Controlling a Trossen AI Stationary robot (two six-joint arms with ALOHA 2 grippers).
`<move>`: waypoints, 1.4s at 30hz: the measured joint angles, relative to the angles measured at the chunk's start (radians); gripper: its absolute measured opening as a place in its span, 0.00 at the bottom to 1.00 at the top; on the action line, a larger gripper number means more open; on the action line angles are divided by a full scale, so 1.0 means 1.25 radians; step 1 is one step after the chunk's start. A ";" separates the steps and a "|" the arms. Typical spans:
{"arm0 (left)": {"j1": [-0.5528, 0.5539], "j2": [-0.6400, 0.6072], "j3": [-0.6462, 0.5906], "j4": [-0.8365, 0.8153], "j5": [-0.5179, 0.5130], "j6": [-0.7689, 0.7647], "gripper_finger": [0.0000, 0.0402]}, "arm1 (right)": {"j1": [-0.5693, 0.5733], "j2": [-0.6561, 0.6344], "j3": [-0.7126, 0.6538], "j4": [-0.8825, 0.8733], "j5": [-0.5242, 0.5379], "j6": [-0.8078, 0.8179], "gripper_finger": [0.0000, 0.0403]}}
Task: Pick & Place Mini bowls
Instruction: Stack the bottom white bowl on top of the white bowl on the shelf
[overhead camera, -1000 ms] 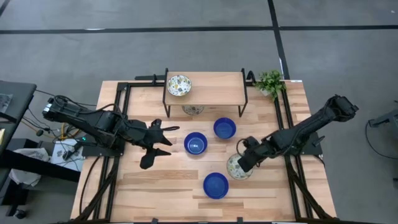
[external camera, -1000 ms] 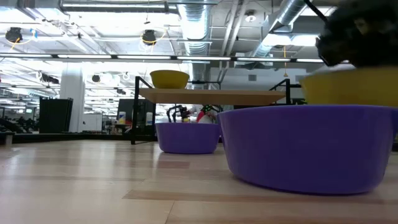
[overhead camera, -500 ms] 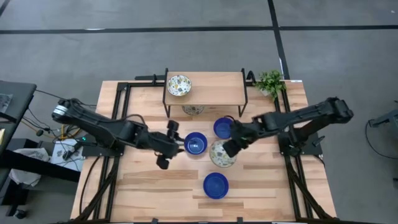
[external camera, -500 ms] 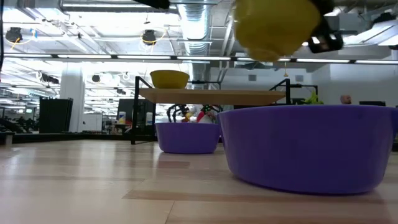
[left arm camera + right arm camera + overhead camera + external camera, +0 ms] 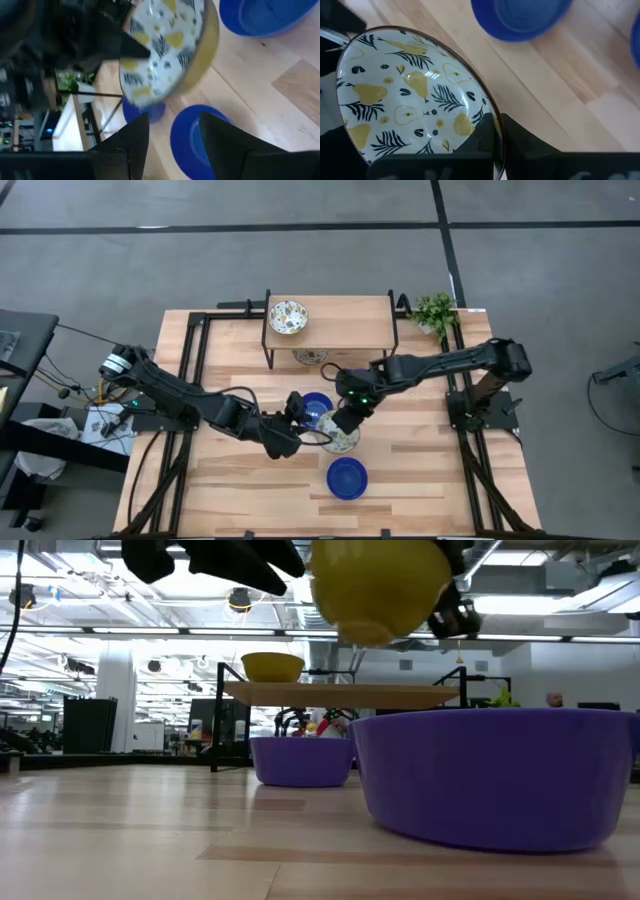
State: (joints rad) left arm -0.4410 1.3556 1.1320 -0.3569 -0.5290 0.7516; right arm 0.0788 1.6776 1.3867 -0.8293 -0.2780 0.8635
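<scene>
My right gripper [image 5: 345, 420] is shut on a mini bowl [image 5: 340, 434], white with a yellow pear and leaf pattern inside and yellow outside, held up over the table's middle. The open left gripper [image 5: 306, 428] stands just left of that bowl, its fingers [image 5: 135, 142] short of it and touching nothing. Blue mini bowls rest on their bases: one near the front [image 5: 347, 477], one [image 5: 314, 402] partly under the grippers. Another patterned bowl [image 5: 288, 316] sits on the shelf, and one more [image 5: 310, 357] lies beneath it. My right gripper pinches the patterned bowl's rim [image 5: 496, 131] on its right side, one finger [image 5: 482, 137] inside the bowl and one outside. The fingers slant down from the table's right. The bowl is lifted clear of the table [image 5: 375, 590] and slightly tilted.
A wooden shelf on black legs [image 5: 330, 320] stands at the table's far middle, and a small green plant [image 5: 434, 312] at the far right corner. Black frame rails run along both table sides. The low view has a blue bowl [image 5: 490, 775] close up.
The right gripper has lifted the patterned bowl off the table's right part and carried it left toward the middle, above the blue bowls. The left gripper, still open, has travelled right from the table's left part up to that bowl.
</scene>
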 joint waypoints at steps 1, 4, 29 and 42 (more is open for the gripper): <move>-0.002 0.002 0.000 0.003 -0.001 0.006 0.43 | -0.005 0.011 0.009 0.002 -0.008 -0.005 0.00; -0.003 0.006 0.000 0.017 -0.002 0.021 0.43 | -0.015 0.035 0.033 -0.004 -0.025 -0.022 0.00; -0.003 0.005 -0.001 0.023 0.072 0.028 0.42 | -0.028 0.088 0.151 -0.015 -0.066 -0.091 0.00; -0.002 0.007 0.000 0.030 0.158 0.035 0.18 | -0.023 0.088 0.153 0.006 -0.086 -0.108 0.03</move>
State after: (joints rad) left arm -0.4438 1.3640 1.1324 -0.3195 -0.3314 0.7956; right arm 0.0498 1.7878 1.5780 -0.8220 -0.3851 0.7285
